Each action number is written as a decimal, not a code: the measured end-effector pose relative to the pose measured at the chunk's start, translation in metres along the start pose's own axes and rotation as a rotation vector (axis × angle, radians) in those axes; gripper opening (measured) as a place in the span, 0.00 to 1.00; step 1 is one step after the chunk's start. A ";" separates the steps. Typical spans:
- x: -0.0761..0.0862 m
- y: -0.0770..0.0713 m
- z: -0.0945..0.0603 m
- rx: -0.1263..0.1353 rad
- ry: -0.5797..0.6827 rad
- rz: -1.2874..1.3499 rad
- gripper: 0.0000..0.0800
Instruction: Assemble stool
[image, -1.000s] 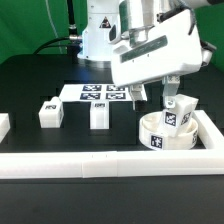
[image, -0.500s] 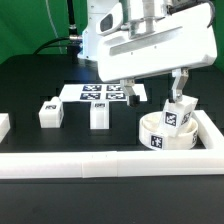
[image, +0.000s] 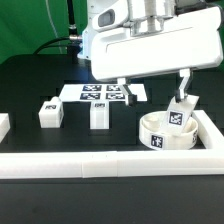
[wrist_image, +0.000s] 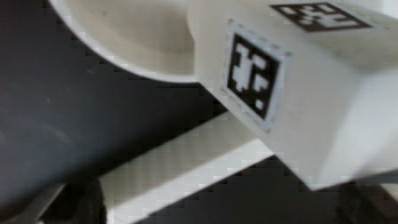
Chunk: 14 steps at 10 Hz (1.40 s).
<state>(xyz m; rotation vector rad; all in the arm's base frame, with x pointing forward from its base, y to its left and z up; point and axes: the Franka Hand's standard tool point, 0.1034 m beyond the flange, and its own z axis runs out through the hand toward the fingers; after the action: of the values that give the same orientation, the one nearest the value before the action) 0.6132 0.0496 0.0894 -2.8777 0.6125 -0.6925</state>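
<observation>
The round white stool seat (image: 158, 133) lies in the corner of the border rails at the exterior view's right. One white tagged leg (image: 179, 114) stands in it, leaning slightly. My gripper (image: 154, 89) hangs above the seat, open and empty, with one finger (image: 186, 86) just over the leg's top. Two more tagged legs (image: 49, 112) (image: 98, 115) lie loose on the black table. The wrist view shows the standing leg (wrist_image: 306, 95) close up with its tag, the seat's rim (wrist_image: 139, 40) and a piece of rail (wrist_image: 187, 160).
The marker board (image: 102, 93) lies flat behind the loose legs. A long white rail (image: 100, 165) runs along the front, and another rail (image: 212, 128) closes the exterior view's right side. A small white block (image: 3, 123) sits at the left edge.
My gripper has risen from the leg and its fingers have stayed open. The leg stays standing in the seat. The loose legs have not moved.
</observation>
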 end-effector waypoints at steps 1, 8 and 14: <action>0.003 0.000 -0.003 0.006 -0.015 0.002 0.81; -0.003 -0.003 -0.006 0.077 -0.380 -0.044 0.81; -0.006 -0.022 -0.010 0.069 -0.314 -0.267 0.81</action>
<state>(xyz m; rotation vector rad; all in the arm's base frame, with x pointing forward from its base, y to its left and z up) 0.6118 0.0723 0.1001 -2.9407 0.1627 -0.2687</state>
